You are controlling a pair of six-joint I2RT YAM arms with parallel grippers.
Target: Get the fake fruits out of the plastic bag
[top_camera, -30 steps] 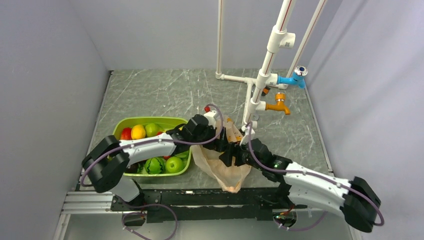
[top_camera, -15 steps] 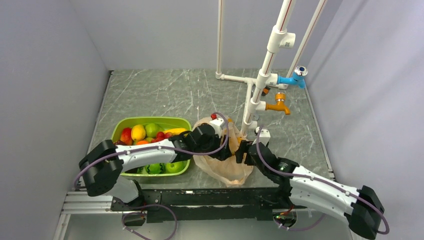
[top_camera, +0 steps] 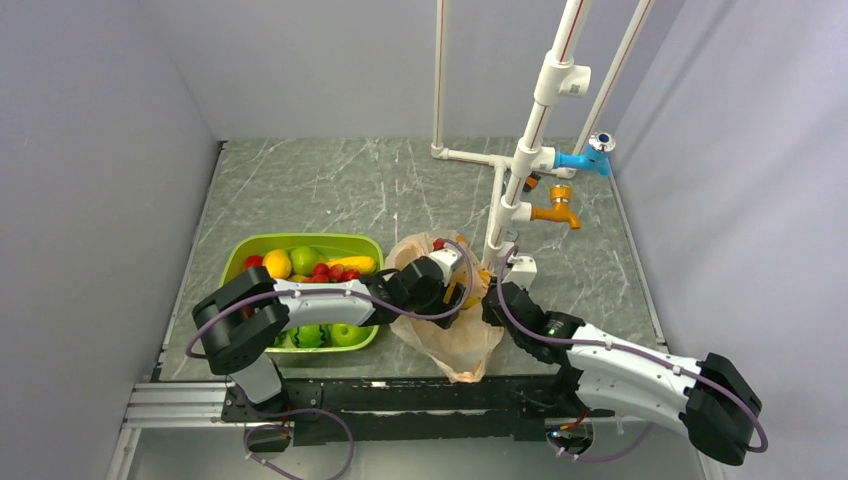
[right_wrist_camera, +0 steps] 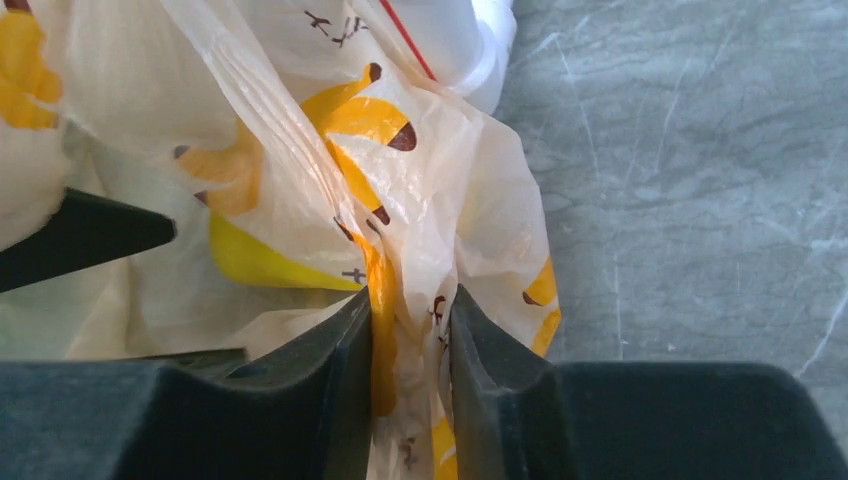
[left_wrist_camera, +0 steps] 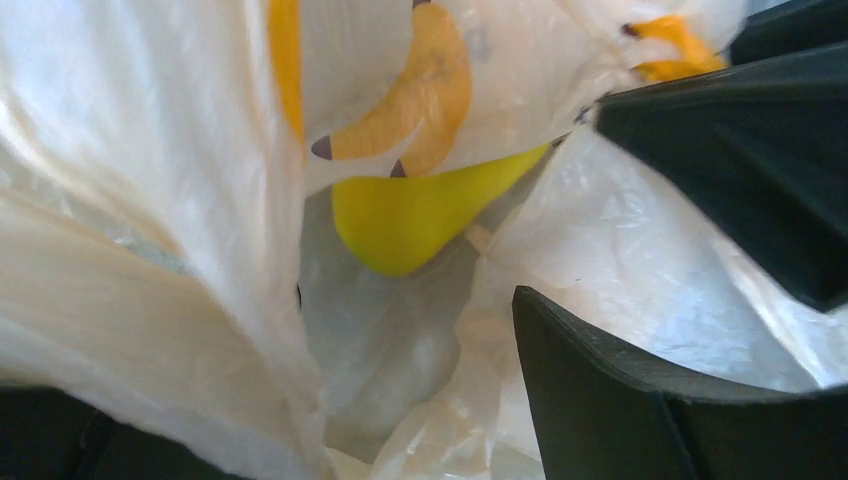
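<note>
Thin, crinkly, translucent plastic bag (right_wrist_camera: 300, 150)

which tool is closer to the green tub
Left. The left tool reaches into the plastic bag beside the green tub; the right tool pinches the bag's edge farther from it.

left arm (top_camera: 312, 300) and right arm (top_camera: 628, 368): white shells, black joints, looping purple cables (top_camera: 300, 410); matte black wedge-shaped tool fingers (left_wrist_camera: 640, 420).
</note>
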